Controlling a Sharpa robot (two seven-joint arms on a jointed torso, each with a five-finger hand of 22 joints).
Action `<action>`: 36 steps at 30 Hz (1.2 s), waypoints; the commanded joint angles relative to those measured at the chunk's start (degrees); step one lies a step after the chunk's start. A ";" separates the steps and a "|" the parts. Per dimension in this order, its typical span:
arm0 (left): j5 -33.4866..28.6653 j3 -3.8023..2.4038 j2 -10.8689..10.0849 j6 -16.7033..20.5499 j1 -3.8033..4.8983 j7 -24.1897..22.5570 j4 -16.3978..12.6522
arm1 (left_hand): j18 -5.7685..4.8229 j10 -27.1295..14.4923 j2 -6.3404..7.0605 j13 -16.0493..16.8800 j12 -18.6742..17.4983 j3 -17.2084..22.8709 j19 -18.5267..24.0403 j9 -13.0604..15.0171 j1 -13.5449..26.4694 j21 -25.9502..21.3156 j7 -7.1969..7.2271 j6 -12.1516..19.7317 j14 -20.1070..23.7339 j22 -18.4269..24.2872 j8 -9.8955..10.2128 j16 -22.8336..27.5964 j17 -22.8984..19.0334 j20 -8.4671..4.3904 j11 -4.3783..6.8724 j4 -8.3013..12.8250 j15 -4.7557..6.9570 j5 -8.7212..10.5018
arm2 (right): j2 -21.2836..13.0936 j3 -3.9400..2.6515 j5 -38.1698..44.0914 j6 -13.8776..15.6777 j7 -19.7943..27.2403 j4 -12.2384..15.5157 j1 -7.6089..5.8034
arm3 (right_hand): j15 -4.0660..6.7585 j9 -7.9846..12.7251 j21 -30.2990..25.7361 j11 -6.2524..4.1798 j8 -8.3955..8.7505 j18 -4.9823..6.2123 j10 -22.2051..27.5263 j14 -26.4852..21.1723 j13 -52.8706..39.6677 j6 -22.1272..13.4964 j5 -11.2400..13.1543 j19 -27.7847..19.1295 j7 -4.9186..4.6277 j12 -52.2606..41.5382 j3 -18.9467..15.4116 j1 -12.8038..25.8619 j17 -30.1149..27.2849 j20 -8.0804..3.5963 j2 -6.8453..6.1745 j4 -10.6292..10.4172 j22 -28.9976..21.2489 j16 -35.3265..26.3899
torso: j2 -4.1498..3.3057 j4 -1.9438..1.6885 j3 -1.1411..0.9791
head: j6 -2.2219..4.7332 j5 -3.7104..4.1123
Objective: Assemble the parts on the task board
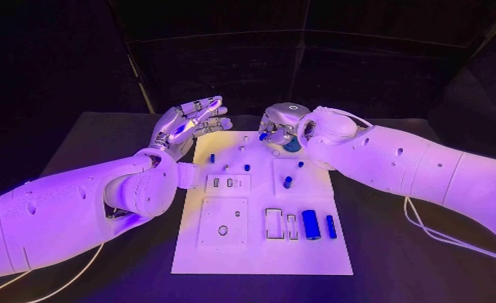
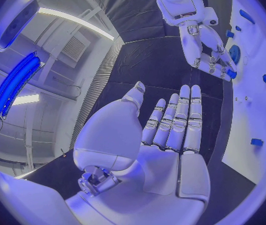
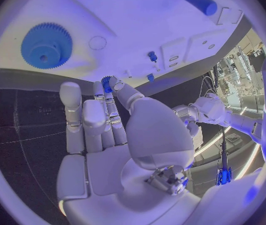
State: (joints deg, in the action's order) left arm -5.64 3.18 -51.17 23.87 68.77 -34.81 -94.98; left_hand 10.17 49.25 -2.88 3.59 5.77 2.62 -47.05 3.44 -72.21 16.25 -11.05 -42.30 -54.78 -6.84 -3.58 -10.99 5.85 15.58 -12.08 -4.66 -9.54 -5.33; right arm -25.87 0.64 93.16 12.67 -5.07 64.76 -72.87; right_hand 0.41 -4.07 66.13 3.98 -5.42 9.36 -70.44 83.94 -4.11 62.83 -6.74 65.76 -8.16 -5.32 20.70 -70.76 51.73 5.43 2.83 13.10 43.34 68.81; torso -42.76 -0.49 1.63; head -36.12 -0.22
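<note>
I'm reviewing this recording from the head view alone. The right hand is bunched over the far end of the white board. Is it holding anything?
Observer: Yes. In the right wrist view, the right hand pinches a small blue part between its thumb and a finger.
Operator: What is on the board near it?
Observer: A round blue toothed gear sits on the white task board. The fingers are not touching it.
Operator: And the left hand?
Observer: In the left wrist view, the left hand has a bare palm and straight fingers, and it holds nothing.

Blue parts (image 1: 310, 224) and a blue gear (image 3: 46, 45) on the white task board (image 1: 259, 256), black table (image 1: 413, 260).
</note>
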 commanded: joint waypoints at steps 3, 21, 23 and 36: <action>0.51 -0.05 -0.05 -0.92 0.21 -0.17 -0.22 | 0.35 0.36 -0.60 0.03 0.14 0.10 -0.37 0.06 -0.07 0.23 -3.19 -0.37 -0.43 0.07 -0.22 -0.12 -0.08 0.06 0.07 0.40 0.11 -0.03 | 1.92 -0.06 -1.55 3.88 -0.88 -2.13 -0.14 | 0.36 -0.19 0.27 0.02 -0.06 -0.62 -0.34 1.04 -0.01 0.53 -0.37 0.35 0.05 -0.01 0.13 0.49 0.15 -0.06 -0.36 -0.39 0.09 0.27 | -0.34 -0.02 0.06 | 0.21 -0.16; 0.51 -0.05 -0.15 -0.82 0.98 -0.10 -0.75 | 0.34 0.31 -0.60 0.01 0.07 0.14 -0.42 0.05 -0.22 0.21 -3.20 -0.38 -0.47 0.11 -0.21 -0.07 -0.12 0.05 0.06 0.55 0.10 -0.03 | 7.61 -0.06 -1.42 -0.35 -0.74 -7.40 -0.15 | 0.25 -0.06 0.69 0.17 0.23 -0.68 0.01 0.98 0.08 0.24 0.14 0.31 -0.07 0.35 0.50 0.72 0.41 0.00 -1.03 -0.75 0.50 0.69 | -1.56 -0.28 0.36 | 0.87 0.05; 0.51 -0.05 -0.17 -0.81 1.08 -0.10 -0.81 | 0.34 0.31 -0.60 0.01 0.07 0.14 -0.42 0.05 -0.22 0.21 -3.20 -0.38 -0.47 0.11 -0.21 -0.07 -0.12 0.05 0.06 0.55 0.10 -0.03 | 7.92 -0.06 -1.34 -0.47 -0.78 -7.65 -0.15 | 0.25 -0.06 0.69 0.17 0.23 -0.68 0.01 0.98 0.08 0.24 0.14 0.31 -0.07 0.35 0.50 0.72 0.41 0.00 -1.03 -0.75 0.50 0.69 | -1.60 -0.26 0.31 | 0.81 -0.08; 0.51 -0.05 -0.20 -0.92 1.47 -0.01 -0.93 | 0.34 0.28 -0.60 0.01 0.04 0.16 -0.43 0.05 -0.28 0.20 -3.20 -0.38 -0.47 0.12 -0.20 -0.03 -0.13 0.05 0.06 0.62 0.10 -0.03 | 9.32 -0.07 -0.08 1.09 -1.93 -9.58 -0.15 | 0.14 0.03 0.95 0.30 0.50 -0.71 0.32 0.90 0.14 -0.09 0.20 0.23 -0.19 0.61 0.70 1.01 0.49 0.09 -1.57 -1.14 0.73 0.92 | -1.89 -0.29 0.32 | 0.84 -0.11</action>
State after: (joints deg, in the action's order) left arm -5.64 3.19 -51.33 23.77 70.11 -34.60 -95.74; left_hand 10.17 49.24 -3.10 3.59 5.77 2.77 -47.04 3.44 -72.44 16.25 -11.05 -42.29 -54.78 -6.80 -3.58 -10.99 5.81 15.58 -12.08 -4.50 -9.54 -5.33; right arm -16.59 0.59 92.14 13.40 -6.26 55.41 -72.92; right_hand 0.42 -4.10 66.78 4.00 -4.86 9.36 -70.41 83.94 -4.05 62.81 -6.87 65.75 -7.98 -5.09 21.47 -69.79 52.20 5.43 1.81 12.32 44.01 69.55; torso -44.56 -0.77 1.94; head -35.31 -0.30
